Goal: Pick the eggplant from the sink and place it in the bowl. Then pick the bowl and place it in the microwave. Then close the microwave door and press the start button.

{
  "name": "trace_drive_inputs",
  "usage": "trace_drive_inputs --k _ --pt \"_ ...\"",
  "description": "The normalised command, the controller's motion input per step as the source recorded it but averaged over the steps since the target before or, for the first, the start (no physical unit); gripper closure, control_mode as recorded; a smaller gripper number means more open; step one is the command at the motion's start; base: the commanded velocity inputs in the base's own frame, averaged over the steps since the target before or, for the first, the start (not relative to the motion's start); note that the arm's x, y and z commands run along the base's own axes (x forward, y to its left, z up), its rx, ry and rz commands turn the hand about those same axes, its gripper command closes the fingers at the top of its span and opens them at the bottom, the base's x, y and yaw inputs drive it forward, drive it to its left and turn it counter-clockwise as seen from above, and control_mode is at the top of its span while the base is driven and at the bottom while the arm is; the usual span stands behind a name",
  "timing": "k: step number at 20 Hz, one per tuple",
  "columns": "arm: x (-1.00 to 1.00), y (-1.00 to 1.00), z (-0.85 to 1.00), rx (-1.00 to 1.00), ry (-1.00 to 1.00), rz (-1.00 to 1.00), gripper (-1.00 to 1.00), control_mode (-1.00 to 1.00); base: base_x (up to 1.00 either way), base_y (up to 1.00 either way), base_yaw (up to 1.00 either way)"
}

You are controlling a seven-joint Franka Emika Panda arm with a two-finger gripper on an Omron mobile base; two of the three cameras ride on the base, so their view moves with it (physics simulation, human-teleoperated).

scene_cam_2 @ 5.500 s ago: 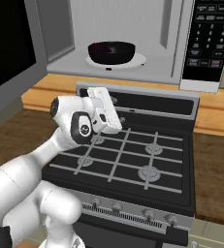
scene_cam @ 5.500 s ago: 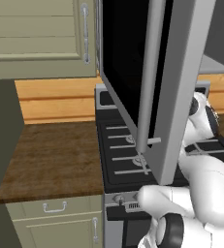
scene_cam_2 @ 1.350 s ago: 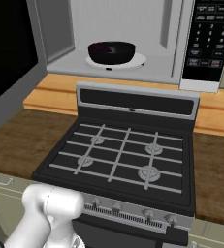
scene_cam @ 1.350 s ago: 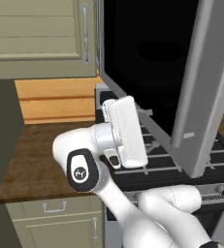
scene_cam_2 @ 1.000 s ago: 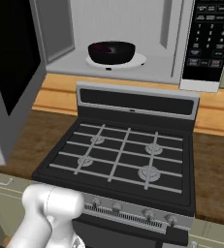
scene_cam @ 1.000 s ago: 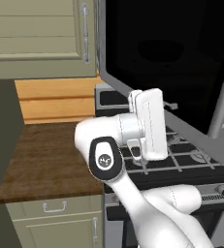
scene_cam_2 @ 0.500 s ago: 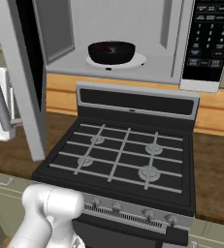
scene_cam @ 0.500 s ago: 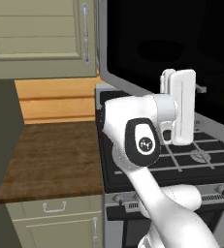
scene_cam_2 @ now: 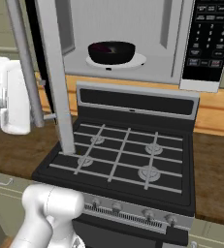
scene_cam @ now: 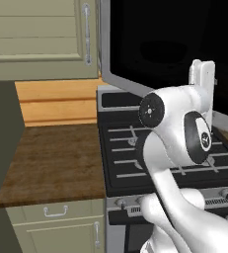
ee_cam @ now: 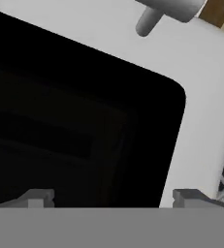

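You see that the microwave door [scene_cam_2: 53, 72] has swung a little further toward closing than a second ago, and the gripper [ee_cam: 113, 198] now presses flat against its black glass. So the closing step is in progress; the start button remains. The fingers [ee_cam: 36, 198] stand wide apart and hold nothing. There is one bowl [scene_cam_2: 111, 52], far inside the one microwave [scene_cam_2: 133, 36], above the stove [scene_cam_2: 123, 155]. I cannot make out the eggplant inside the bowl.
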Motion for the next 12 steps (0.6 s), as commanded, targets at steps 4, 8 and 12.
trace_drive_inputs --k 4,8,12 --pt "0.72 -0.19 0.0 0.19 0.02 0.42 -1.0 -1.0 0.0 0.0 0.0" --pt "0.81 -0.01 0.0 0.17 0.05 0.34 -1.0 -1.0 0.0 0.0 0.0" --pt "0.89 0.0 0.0 0.16 0.07 0.29 -1.0 -1.0 0.0 0.0 0.0"
